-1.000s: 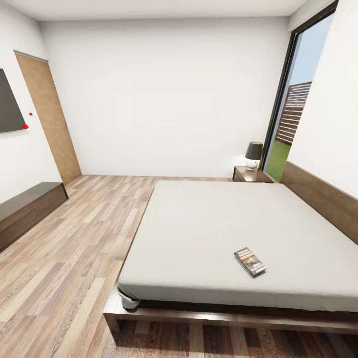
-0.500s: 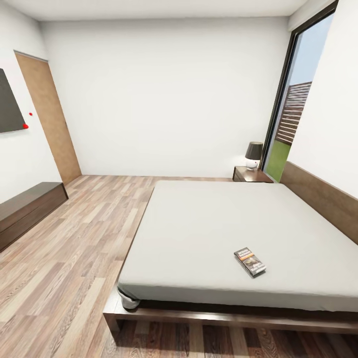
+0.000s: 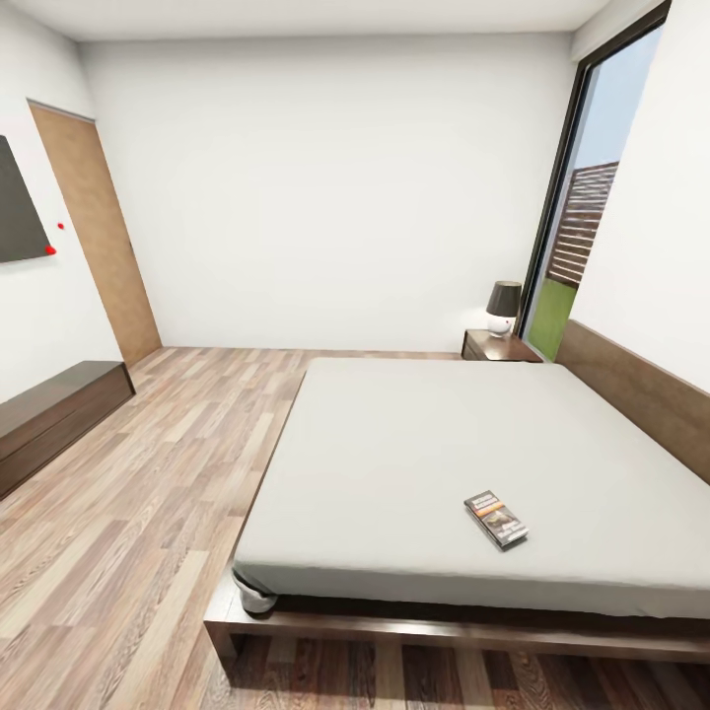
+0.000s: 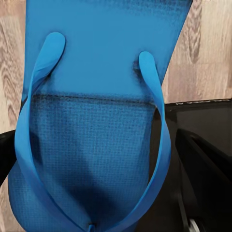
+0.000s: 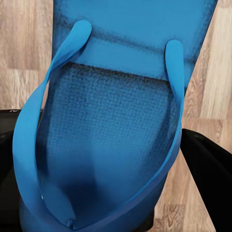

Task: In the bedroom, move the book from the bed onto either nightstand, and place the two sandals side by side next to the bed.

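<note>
The book point(image 3: 496, 520) lies flat on the grey mattress of the bed point(image 3: 414, 444), near its front right part in the head view. A nightstand point(image 3: 498, 346) stands beyond the bed's far corner. In the left wrist view a bright blue sandal point(image 4: 96, 96) hangs close above the plank floor; my left gripper point(image 4: 104, 193) is shut on it, one dark finger point(image 4: 205, 164) beside it. The right wrist view has the other sandal point(image 5: 116, 121) in the same way, held in my right gripper point(image 5: 104, 193), whose dark finger point(image 5: 210, 179) flanks it.
A lamp point(image 3: 503, 308) sits on the nightstand by a tall window point(image 3: 582, 237). A long dark dresser point(image 3: 54, 414) runs along the left wall under a dark screen point(image 3: 18, 207), with a wooden door point(image 3: 99, 237) beyond. Plank floor point(image 3: 168, 473) lies between dresser and bed.
</note>
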`<state>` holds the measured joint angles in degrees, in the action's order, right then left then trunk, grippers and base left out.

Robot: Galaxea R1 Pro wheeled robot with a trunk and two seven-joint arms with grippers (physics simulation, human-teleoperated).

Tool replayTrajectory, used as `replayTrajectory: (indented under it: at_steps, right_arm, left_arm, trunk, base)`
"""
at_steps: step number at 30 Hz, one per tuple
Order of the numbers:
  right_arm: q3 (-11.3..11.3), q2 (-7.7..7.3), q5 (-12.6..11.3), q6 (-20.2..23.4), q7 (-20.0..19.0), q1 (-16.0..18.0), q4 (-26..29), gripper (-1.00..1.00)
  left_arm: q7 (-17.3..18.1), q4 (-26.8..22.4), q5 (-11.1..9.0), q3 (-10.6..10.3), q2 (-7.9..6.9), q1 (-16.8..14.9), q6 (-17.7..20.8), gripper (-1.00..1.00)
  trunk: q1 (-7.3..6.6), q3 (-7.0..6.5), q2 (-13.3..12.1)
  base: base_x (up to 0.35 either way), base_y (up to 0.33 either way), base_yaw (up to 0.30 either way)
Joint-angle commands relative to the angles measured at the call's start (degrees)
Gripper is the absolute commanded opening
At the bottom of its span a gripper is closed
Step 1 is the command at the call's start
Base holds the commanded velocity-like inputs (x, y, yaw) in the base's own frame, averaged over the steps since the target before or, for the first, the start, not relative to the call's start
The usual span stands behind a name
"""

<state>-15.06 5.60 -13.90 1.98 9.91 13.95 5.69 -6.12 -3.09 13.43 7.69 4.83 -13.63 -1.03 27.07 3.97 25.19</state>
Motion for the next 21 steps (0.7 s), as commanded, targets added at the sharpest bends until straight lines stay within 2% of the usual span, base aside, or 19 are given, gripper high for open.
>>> replayTrajectory:
  at_steps: [1, 4, 11, 19, 21]
  right_arm:
    - [-0.49, 0.01, -0.51, 0.05, 0.28, 0.03, 0.09, -1.0]
    - [-0.5, 0.02, -0.44, -0.08, 0.28, 0.03, 0.1, -1.0]
    - [-0.62, 0.02, -0.04, -0.28, 0.28, -0.02, 0.11, -1.0]
    - [-0.59, -0.05, 0.05, -0.31, 0.28, -0.04, 0.07, -1.0]
    - [-0.59, -0.06, 0.08, -0.35, 0.28, -0.05, 0.08, -1.0]
  left_arm:
    - [-0.12, -0.01, 0.6, 0.49, 0.01, -0.04, -0.11, -1.0]
    - [-0.12, -0.04, 0.6, 0.49, 0.01, -0.03, -0.11, -1.0]
    - [-0.12, -0.22, 0.6, 0.49, 0.03, -0.04, -0.11, -1.0]
    - [-0.12, -0.49, 0.59, 0.49, 0.07, -0.02, -0.11, -1.0]
    - [-0.12, -0.53, 0.59, 0.49, 0.08, -0.03, -0.11, -1.0]
  trunk:
    - [0.25, 0.31, 0.53]
    - [0.91, 0.85, 1.74]
    - [0.91, 0.85, 1.74]
    - [2.67, 2.28, 4.95]
    - [2.67, 2.28, 4.95]
  base:
    - [0.0, 0.0, 0.0]
    - [0.0, 0.0, 0.0]
    - [0.0, 0.0, 0.0]
    - [0.0, 0.0, 0.0]
    - [0.0, 0.0, 0.0]
